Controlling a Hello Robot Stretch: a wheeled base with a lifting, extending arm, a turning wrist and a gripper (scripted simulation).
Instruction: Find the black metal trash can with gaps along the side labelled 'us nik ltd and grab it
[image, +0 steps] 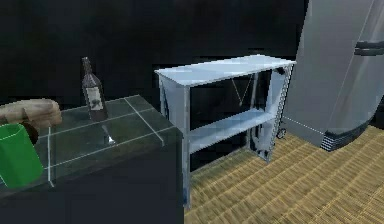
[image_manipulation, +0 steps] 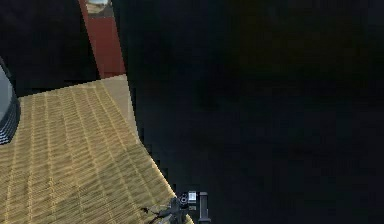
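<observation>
My gripper (image_manipulation: 160, 211) sits at the bottom edge of the arm side view, small and dark, where the woven floor (image_manipulation: 70, 150) meets a large black area. Its far end is too small to make out, so I cannot tell whether it holds anything. The arm's end (image_manipulation: 203, 206) stands just right of it.
In the forward view, a dark counter (image: 120, 150) at the left carries a brown bottle (image: 92, 88), a green cup (image: 17, 153) and a bread loaf (image: 30, 112). A pale two-shelf table (image: 225, 72) stands in the middle and a grey fridge (image: 345, 70) at the right. A red-brown panel (image_manipulation: 102, 38) stands far out.
</observation>
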